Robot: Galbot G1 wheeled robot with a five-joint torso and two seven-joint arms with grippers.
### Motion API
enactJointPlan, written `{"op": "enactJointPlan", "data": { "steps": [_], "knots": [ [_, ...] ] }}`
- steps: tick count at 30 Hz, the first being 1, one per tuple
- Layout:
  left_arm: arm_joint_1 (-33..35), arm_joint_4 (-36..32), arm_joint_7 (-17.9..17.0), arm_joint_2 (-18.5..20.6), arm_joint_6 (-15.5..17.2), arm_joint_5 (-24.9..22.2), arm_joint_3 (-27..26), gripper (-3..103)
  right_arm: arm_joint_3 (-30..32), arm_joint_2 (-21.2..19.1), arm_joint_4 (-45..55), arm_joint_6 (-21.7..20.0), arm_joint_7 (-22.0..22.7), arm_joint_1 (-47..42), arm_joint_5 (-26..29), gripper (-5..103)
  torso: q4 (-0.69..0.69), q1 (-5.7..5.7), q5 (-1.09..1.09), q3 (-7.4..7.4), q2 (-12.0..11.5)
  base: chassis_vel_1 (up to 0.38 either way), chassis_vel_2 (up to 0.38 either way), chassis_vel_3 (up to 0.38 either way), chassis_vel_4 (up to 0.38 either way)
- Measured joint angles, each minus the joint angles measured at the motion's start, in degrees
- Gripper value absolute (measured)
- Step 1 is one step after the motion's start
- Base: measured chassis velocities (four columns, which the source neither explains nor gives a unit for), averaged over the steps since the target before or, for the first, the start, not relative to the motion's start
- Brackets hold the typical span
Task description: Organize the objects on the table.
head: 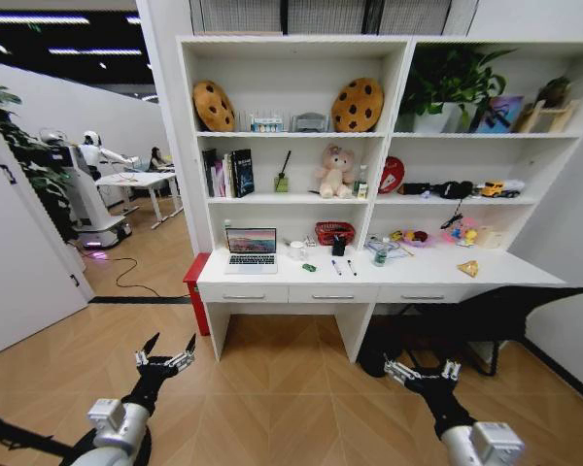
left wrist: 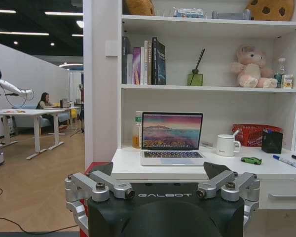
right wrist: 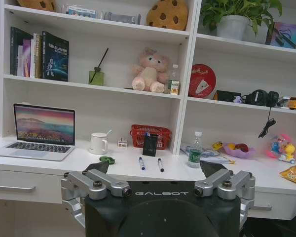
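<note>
both arms are held out level, higher than the counter top, well short of the counter (head: 389, 282); the left tool (head: 165, 357) and right tool (head: 423, 373) are spread open and empty. on the counter, the pens (head: 343, 267) look light, stiff and prone to roll, best pinched mid-barrel; the open laptop (head: 252, 249) looks heavier and fragile

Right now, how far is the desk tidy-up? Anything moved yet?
Nothing looks done. The laptop sits open on the desk, with the green toy car, two pens, bottle and yellow wedge loose on the top. Nothing is in hand: the left claw and right claw are both open and empty, higher than the desk top, short of the desk. All the sorting is left.
</note>
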Motion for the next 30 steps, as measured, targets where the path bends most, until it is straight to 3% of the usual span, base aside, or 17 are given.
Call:
{"op": "enactJointPlan", "data": {
  "steps": [10,13,30],
  "knots": [
    [-0.21,0.07,-0.07,0.09,0.96,0.19,0.35,100,-1.43,0.23,0.09,-1.85,0.04,2.63,-0.14,100,0.00,0.00,0.00,0.00,0.00,0.000,0.000,0.000,0.000],
    [-0.20,-0.14,-0.07,-0.13,0.96,0.77,0.78,100,-0.80,-0.02,0.09,-4.83,-0.50,4.11,-0.24,100,0.00,0.00,0.00,0.00,0.00,0.000,0.000,0.000,0.000],
    [-0.12,-0.57,-0.07,-0.59,1.03,1.13,0.94,100,-1.22,-0.15,0.09,-5.33,-0.92,5.16,-0.08,100,0.00,0.01,0.00,0.00,0.01,-0.073,0.068,0.074,-0.079]
  ]
}}
